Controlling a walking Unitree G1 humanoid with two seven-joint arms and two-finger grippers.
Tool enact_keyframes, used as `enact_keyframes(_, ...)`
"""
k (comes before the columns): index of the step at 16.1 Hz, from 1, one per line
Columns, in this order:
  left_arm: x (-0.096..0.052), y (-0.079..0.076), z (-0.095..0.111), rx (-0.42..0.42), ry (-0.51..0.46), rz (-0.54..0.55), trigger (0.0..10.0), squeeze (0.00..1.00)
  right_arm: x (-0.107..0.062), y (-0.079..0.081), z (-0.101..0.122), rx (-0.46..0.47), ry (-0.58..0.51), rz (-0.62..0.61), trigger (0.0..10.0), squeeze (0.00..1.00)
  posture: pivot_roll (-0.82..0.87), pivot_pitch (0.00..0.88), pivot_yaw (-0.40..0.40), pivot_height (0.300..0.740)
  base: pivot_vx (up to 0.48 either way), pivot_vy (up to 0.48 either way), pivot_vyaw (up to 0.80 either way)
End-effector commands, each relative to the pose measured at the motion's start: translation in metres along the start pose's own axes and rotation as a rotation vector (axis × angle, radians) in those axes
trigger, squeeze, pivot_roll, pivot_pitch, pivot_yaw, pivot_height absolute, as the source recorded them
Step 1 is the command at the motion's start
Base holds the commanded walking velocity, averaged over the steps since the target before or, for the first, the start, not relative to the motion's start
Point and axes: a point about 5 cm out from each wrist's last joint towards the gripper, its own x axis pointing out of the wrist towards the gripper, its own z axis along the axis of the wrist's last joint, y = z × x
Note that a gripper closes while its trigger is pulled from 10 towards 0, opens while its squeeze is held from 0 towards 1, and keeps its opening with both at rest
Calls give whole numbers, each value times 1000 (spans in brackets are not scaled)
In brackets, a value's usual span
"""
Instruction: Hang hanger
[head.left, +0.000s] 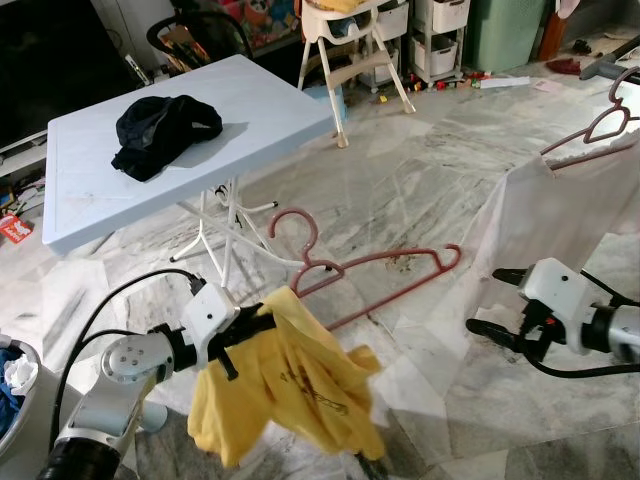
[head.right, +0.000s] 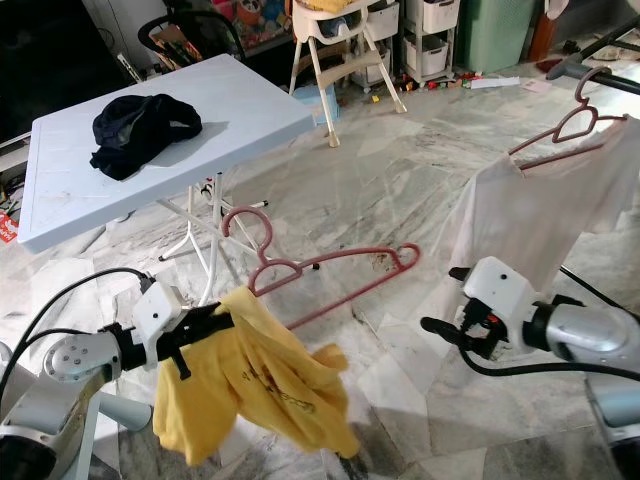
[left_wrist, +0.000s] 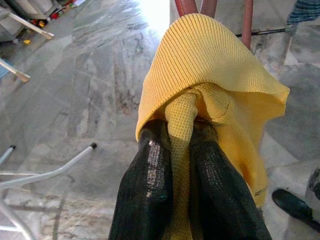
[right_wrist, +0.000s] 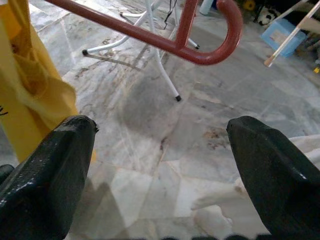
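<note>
A yellow shirt (head.left: 290, 385) hangs from my left gripper (head.left: 262, 322), which is shut on a bunched fold of it near the collar (left_wrist: 182, 117). A dark red hanger (head.left: 385, 265) rises out of the shirt's top, its hook pointing up toward the table and its long bar reaching right. My right gripper (head.left: 487, 299) is open, a little below and right of the bar's curled end (right_wrist: 220, 45), not touching it. At the right, a white shirt (head.left: 560, 215) hangs on a second red hanger (head.left: 600, 125).
A light blue folding table (head.left: 250, 95) with a black garment (head.left: 160, 130) on it stands behind the left arm, its white legs (head.left: 215, 225) close to the hanger's hook. A high chair (head.left: 350, 40) and storage drawers stand at the back. A laundry basket (head.left: 15, 385) sits at the lower left on the marble floor.
</note>
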Motion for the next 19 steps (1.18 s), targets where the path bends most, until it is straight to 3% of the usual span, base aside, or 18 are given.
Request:
enact_keyframes(1, -10, 13, 3, 56, 13, 31, 0, 0, 5, 6, 7, 1, -36, 3, 10000, 0, -134, 64, 180, 740, 0, 0, 0)
enact_keyframes(2, -10, 15, 2, 75, 26, 23, 0, 0, 7, 7, 9, 7, -36, -7, 10000, 0, -134, 64, 180, 740, 0, 0, 0)
enact_keyframes(4, -9, 18, 2, 106, 46, 0, 0, 0, 16, 4, 19, -4, -143, -125, 10000, 0, -135, 66, 178, 740, 0, 0, 0)
enact_keyframes(6, -4, 13, -1, 177, 92, -81, 0, 0, 27, -4, 39, 296, -390, -180, 10000, 0, -136, 67, 177, 740, 0, 0, 0)
enact_keyframes(7, 1, 9, -1, 186, 94, -112, 0, 0, 30, -1, 41, 309, -416, -201, 10000, 0, -131, 68, 172, 740, 0, 0, 0)
enact_keyframes(8, 6, 6, 0, 209, 95, -133, 0, 0, 35, 5, 39, 250, -371, -211, 10000, 0, -131, 67, 169, 740, 0, 0, 0)
enact_keyframes(10, 18, -1, 4, 243, 69, -165, 0, 0, 43, 30, 38, 219, -334, -2, 10000, 0, -123, 62, 160, 740, 0, 0, 0)
enact_keyframes(11, 18, -1, 4, 245, 67, -165, 0, 0, 43, 31, 40, 216, -345, 11, 10000, 0, -123, 62, 160, 740, 0, 0, 0)
enact_keyframes(12, 23, -3, 5, 276, 67, -179, 0, 0, 47, 28, 48, 109, -318, -5, 10000, 0, -124, 53, 158, 740, 0, 0, 0)
enact_keyframes(15, 25, -4, 4, 283, 68, -192, 0, 0, 48, 25, 54, 163, -350, 44, 10000, 0, -126, 50, 155, 740, 0, 0, 0)
enact_keyframes(17, 27, -3, 2, 317, 82, -214, 0, 0, 49, 25, 55, 61, -348, 61, 10000, 0, -131, 49, 155, 740, 0, 0, 0)
enact_keyframes(19, 30, -7, 4, 337, 78, -248, 0, 0, 49, 29, 55, 9, -291, 209, 10000, 0, -132, 50, 154, 740, 0, 0, 0)
